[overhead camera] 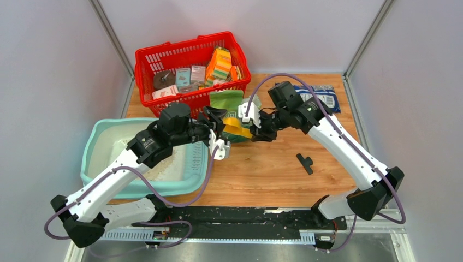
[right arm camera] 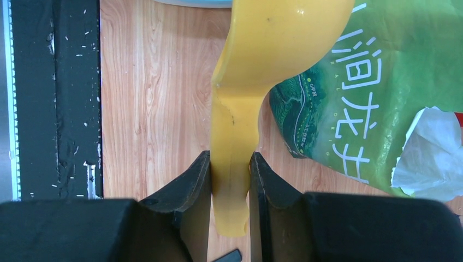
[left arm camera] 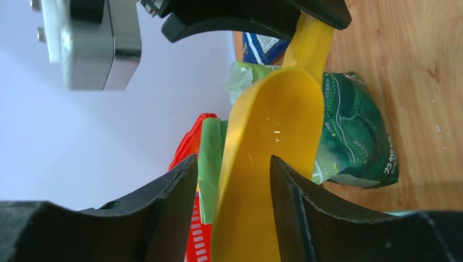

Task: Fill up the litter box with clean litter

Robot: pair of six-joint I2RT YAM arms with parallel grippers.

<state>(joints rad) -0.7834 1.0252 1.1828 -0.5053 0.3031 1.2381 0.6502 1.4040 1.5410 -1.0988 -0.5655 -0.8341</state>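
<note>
The pale teal litter box (overhead camera: 91,150) sits at the left of the table, with a heap of beige clean litter (overhead camera: 162,167) inside, partly hidden under my left arm. A yellow scoop (overhead camera: 237,130) hangs in the air between both grippers. My right gripper (right arm camera: 230,161) is shut on the handle of the scoop (right arm camera: 273,43). My left gripper (left arm camera: 233,164) straddles the bowl of the scoop (left arm camera: 273,120), jaws apart, with a gap on one side. A green printed bag (overhead camera: 226,101) lies just behind.
A red mesh basket (overhead camera: 191,60) full of packets stands at the back. A blue packet (overhead camera: 322,95) lies at the back right. A small black piece (overhead camera: 304,162) rests on the wood. A black rail (overhead camera: 245,215) runs along the near edge.
</note>
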